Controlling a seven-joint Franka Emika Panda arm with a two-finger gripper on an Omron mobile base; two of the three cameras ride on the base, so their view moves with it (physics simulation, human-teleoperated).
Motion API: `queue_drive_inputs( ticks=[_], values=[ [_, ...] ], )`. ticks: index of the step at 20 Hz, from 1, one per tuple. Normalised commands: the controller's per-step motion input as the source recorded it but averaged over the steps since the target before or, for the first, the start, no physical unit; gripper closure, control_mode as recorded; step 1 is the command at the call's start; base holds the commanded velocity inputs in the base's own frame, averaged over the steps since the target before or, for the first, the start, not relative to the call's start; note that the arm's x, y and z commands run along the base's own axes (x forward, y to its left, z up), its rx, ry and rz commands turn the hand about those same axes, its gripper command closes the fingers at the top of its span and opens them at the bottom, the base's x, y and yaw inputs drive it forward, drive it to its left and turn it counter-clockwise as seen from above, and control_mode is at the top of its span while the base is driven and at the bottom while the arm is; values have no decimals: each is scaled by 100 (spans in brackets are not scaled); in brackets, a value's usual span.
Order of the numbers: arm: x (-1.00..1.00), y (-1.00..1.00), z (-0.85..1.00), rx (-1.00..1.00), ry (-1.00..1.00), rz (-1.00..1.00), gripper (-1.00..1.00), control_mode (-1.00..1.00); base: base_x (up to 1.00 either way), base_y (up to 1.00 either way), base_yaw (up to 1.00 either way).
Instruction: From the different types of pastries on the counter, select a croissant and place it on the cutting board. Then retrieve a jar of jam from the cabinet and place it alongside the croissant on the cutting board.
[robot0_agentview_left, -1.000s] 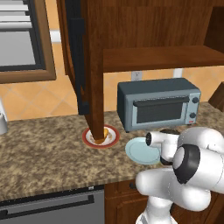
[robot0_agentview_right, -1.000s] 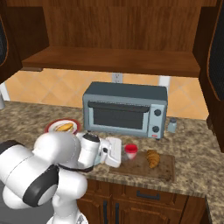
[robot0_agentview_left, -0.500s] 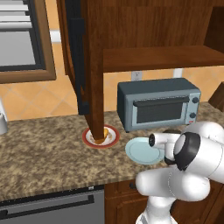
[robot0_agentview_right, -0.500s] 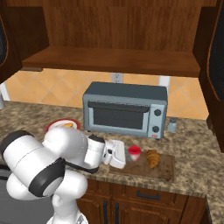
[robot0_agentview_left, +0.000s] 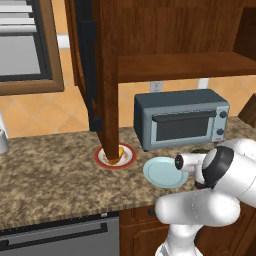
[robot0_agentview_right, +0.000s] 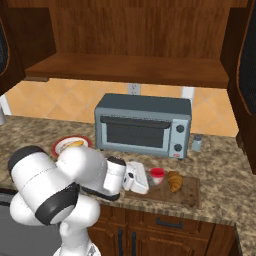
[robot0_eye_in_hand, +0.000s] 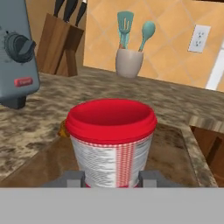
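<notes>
At the centre of the hand view stands the jar of jam (robot0_eye_in_hand: 111, 142), upright, with a red lid and a printed white label. The end effector (robot0_eye_in_hand: 111, 178) is clenched on it: one finger (robot0_eye_in_hand: 72, 178) sits against each side of the jar's base.

In the right base view the jar (robot0_agentview_right: 157, 175) is at lower centre on the cutting board (robot0_agentview_right: 187, 192), just left of the croissant (robot0_agentview_right: 174, 180), with the end effector (robot0_agentview_right: 150, 179) reaching in from the left.

A red-rimmed plate (robot0_agentview_right: 61, 146) at the left of that view holds a yellow-orange pastry (robot0_agentview_right: 75, 144); in the left base view it lies partly behind the cabinet door (robot0_agentview_left: 107, 75). Beside it on the worktop (robot0_agentview_left: 50, 172) lies a pale blue plate (robot0_agentview_left: 165, 172).

A cup (robot0_eye_in_hand: 128, 62) at the top of the hand view holds teal utensils (robot0_eye_in_hand: 124, 26), and a knife block (robot0_eye_in_hand: 57, 43) at upper left holds dark-handled knives.
</notes>
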Motion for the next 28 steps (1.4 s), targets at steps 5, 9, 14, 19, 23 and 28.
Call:
queue_drive_inputs(
  ticks=[5,9,14,19,23,28],
  values=[
    [-3,0,-24,0,-18,7,-100,-100,0,0,0],
    [-63,34,-3,0,-13,10,-100,-100,0,0,0],
    [-100,100,0,-2,-1,16,-100,-100,0,0,0],
    [-91,100,2,0,7,27,-100,-100,0,0,0],
    [-84,100,0,0,12,39,-100,-100,0,0,0],
    [-89,100,0,0,14,41,-100,-100,0,0,0]
  ],
)
